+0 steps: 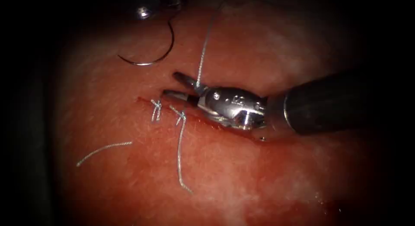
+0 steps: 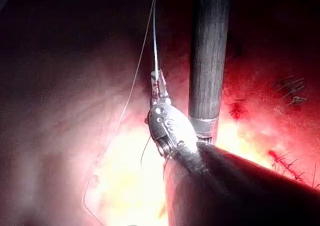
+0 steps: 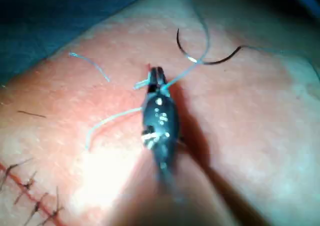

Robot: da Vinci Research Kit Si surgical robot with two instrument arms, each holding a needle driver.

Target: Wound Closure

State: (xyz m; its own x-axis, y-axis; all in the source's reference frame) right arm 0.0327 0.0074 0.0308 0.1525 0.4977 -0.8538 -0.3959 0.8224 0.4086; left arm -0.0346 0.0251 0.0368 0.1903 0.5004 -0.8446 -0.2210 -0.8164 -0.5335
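My right tool (image 1: 170,84) comes in from the right and hovers over the left end of the cut (image 1: 142,99). Its jaws stand open, and the thread (image 1: 203,53) runs up from between them, near the hinge. In the right wrist view the same tool (image 3: 156,72) sits over the tissue with thread across its tip. My left tool (image 2: 158,78) is shut on a taut strand of thread (image 2: 154,31). The curved needle (image 1: 156,56) lies free on the tissue, up and left of the cut, held by neither tool; it shows too as the needle (image 3: 207,61).
Two tied knots (image 1: 156,109) (image 1: 180,118) sit on the cut. A long thread tail (image 1: 179,157) runs down from the second knot. A loose cut thread piece (image 1: 103,150) lies at lower left. The right tool's shaft (image 2: 207,61) stands beside my left tool.
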